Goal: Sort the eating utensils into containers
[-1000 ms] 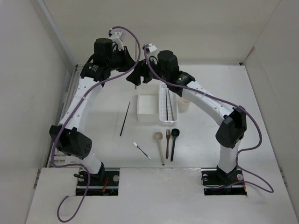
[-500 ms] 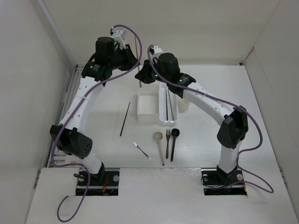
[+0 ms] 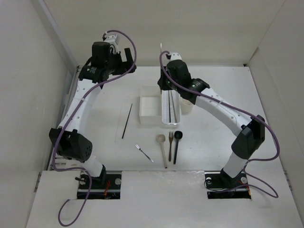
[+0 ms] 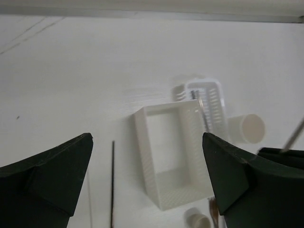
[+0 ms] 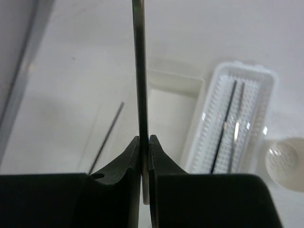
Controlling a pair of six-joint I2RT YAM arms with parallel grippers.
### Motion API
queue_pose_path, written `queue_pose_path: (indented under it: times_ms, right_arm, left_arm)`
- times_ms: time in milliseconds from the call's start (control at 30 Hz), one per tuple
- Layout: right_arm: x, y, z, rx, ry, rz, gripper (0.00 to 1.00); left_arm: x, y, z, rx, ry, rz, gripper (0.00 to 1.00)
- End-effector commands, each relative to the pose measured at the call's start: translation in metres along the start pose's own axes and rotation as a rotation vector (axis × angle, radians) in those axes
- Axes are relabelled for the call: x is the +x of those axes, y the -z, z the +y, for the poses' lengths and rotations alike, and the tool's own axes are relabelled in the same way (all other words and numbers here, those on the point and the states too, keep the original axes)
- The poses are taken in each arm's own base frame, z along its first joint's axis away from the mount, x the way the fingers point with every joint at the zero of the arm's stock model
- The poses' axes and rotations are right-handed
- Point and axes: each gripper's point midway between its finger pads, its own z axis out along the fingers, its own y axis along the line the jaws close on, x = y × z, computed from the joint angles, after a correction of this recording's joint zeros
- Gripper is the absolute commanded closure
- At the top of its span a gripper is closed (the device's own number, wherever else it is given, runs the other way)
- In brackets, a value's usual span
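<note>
Got a chopstick (image 5: pixel 139 71) pinched in my right jaws, left jaws gaping empty; next I tip it into the tray (image 5: pixel 247 68).

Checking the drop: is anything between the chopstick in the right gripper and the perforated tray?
Nothing visible does. The right gripper pinches the chopstick upright near the perforated tray, which holds two other chopsticks lying lengthwise.

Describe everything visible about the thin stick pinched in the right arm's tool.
The thin dark chopstick is a slim, straight, smooth rod, material unclear. The right tool pinches it between two black fingers; it runs lengthwise past their tips and out of the wrist view. It touches only those fingers, held clear of the table near the white perforated oblong tray.
</note>
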Motion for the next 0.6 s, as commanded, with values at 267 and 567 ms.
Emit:
queue_pose_path:
  times_ms: [267,567]
  right_arm:
    - [0.097,-0.008,-0.086,0.267,-0.035,0.216,1.00]
    - [0.141,-0.019,-0.089,0.253,-0.058,0.326,1.00]
  left_arm:
    - [0.092,0.014,0.117,-0.381,0.038,0.117,0.03]
    - [0.095,0.022,0.129,-0.434,-0.002,0.088,0.07]
